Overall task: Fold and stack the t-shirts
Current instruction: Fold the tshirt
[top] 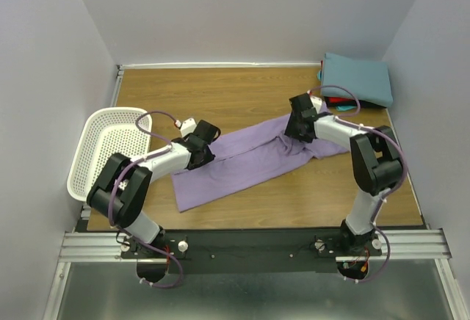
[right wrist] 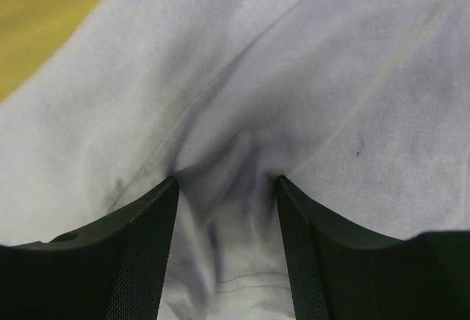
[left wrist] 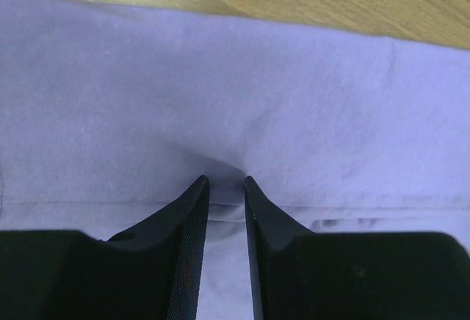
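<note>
The large lavender t-shirt [top: 242, 164] lies spread at a slant across the middle of the wooden table. My left gripper [top: 203, 146] is down on its left part; in the left wrist view my left gripper [left wrist: 226, 181] has its jaws nearly together, pinching a pucker of the lavender cloth [left wrist: 235, 78]. My right gripper [top: 298, 131] is down on the shirt's right part; in the right wrist view it [right wrist: 226, 180] is open, with its fingertips pressed into the cloth [right wrist: 308, 63], which bunches between them. A folded teal t-shirt [top: 358, 78] lies on a red one [top: 339, 103] at the back right.
A white perforated plastic basket [top: 94, 135] stands at the left edge of the table. Grey walls close in the back and both sides. Bare wood [top: 220, 92] shows behind the shirt and in front of it [top: 308, 202].
</note>
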